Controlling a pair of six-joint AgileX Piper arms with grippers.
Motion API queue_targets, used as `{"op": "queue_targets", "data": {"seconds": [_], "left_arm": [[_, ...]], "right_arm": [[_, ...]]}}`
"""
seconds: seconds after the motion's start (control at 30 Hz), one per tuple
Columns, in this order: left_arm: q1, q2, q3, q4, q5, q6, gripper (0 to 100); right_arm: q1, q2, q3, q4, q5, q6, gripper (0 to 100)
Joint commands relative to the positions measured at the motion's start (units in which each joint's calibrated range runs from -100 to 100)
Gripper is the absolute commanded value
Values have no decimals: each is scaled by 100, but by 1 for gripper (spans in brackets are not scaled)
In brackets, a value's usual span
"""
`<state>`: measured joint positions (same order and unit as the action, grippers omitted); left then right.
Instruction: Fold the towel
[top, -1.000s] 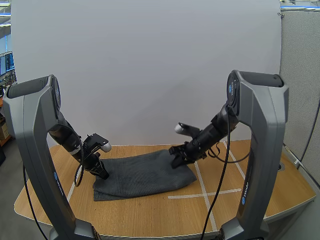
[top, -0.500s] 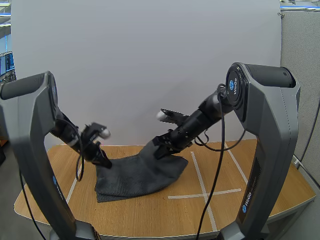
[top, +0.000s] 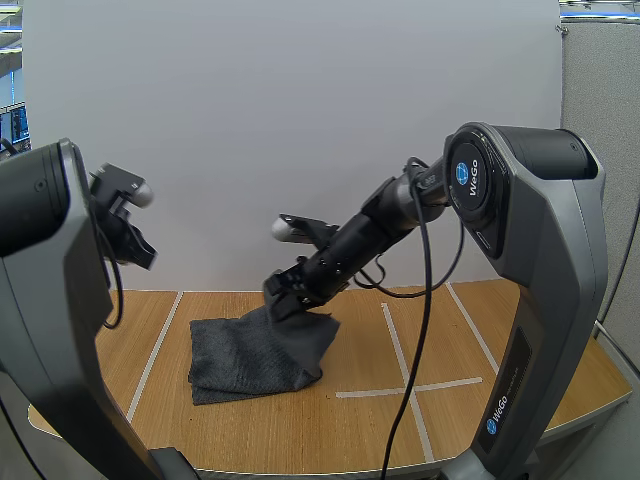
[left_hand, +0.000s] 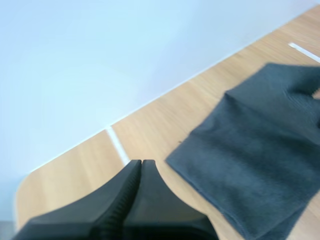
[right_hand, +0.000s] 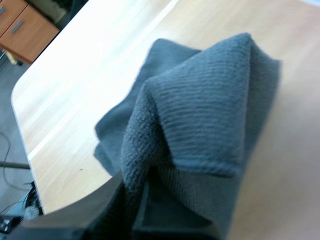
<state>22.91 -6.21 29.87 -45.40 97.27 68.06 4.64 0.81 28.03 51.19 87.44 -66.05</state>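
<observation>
A dark grey towel (top: 255, 358) lies on the wooden table (top: 420, 430), bunched into a doubled heap left of centre. My right gripper (top: 283, 297) is shut on the towel's right edge and holds that edge lifted over the rest of the cloth; in the right wrist view the towel (right_hand: 200, 130) drapes from the pinched fold at my right gripper (right_hand: 134, 196). My left gripper (top: 143, 252) is raised high at the left, well clear of the cloth. In the left wrist view its fingers (left_hand: 141, 176) lie together as one dark wedge with nothing between them, the towel (left_hand: 260, 150) beyond.
White tape lines (top: 405, 380) cross the tabletop to the right of the towel, and another line (top: 155, 350) runs along its left side. The table's front edge is rounded.
My right gripper has carried the towel's right edge up and leftward, folding it over the rest. My left gripper has come away from the towel's left side, still shut, and risen up and to the left.
</observation>
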Motion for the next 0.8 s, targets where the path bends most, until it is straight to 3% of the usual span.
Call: {"op": "queue_targets", "data": {"seconds": [0.0,0.07,0.23,0.57,0.77], "left_arm": [[845,-855,-550,-365,273,-86,0],[1001,-897,-550,-365,273,-151,0],[1195,-908,-550,-365,273,-228,0],[1226,-908,-550,-354,273,-228,0],[1226,-908,-550,-354,273,-430,0]], "right_arm": [[575,-122,34,136,-120,82,0],[687,-122,34,190,-241,82,0],[995,-122,34,203,-1062,82,0],[1277,-17,31,210,-2357,82,0],[1277,124,-300,225,-2440,82,0]]}}
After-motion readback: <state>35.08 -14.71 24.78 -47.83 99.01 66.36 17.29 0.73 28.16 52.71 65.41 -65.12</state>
